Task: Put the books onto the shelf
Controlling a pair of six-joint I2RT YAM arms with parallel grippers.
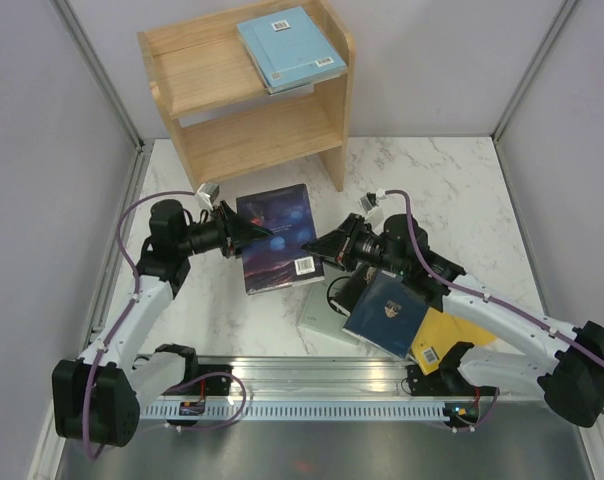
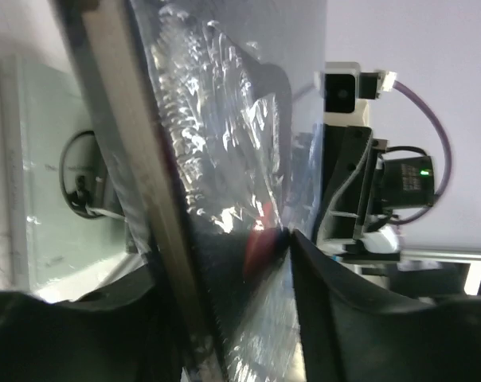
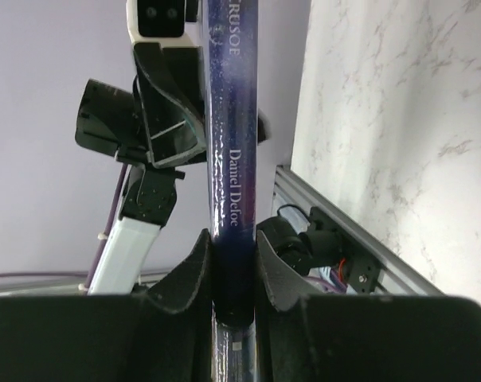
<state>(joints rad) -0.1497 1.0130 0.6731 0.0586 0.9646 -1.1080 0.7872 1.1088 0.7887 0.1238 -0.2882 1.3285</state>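
A: So, where is the dark purple book point(image 1: 277, 240)?

B: In front of the shelf point(image 1: 182, 50), between the two arms and over the marble table point(image 1: 462, 200). The cover with the barcode faces up. In the right wrist view the spine reads "Daniel Defoe".

A: Which arm has it?

B: The right claw point(image 1: 324, 250). Its fingers point(image 3: 185, 278) press on both sides of the spine, clamped on the book's right edge.

A: And the left claw point(image 1: 250, 236)?

B: It is at the opposite edge, and that edge runs in between its fingers point(image 2: 344, 318). One finger looks to be against the glossy cover. I cannot tell whether the claw is squeezing the book or only standing around it.

A: Is anything on the shelf?

B: A teal book point(image 1: 287, 45) lies flat on the top tier, towards the right end. A sliver of a paler book point(image 1: 287, 89) shows under its near edge.

A: And the other books?

B: They are in a loose pile on the table by the right arm, near its claw. A navy book point(image 1: 387, 312) lies on top, partly covering a yellow book point(image 1: 440, 335) on its right and a pale book point(image 1: 320, 315) on its left.
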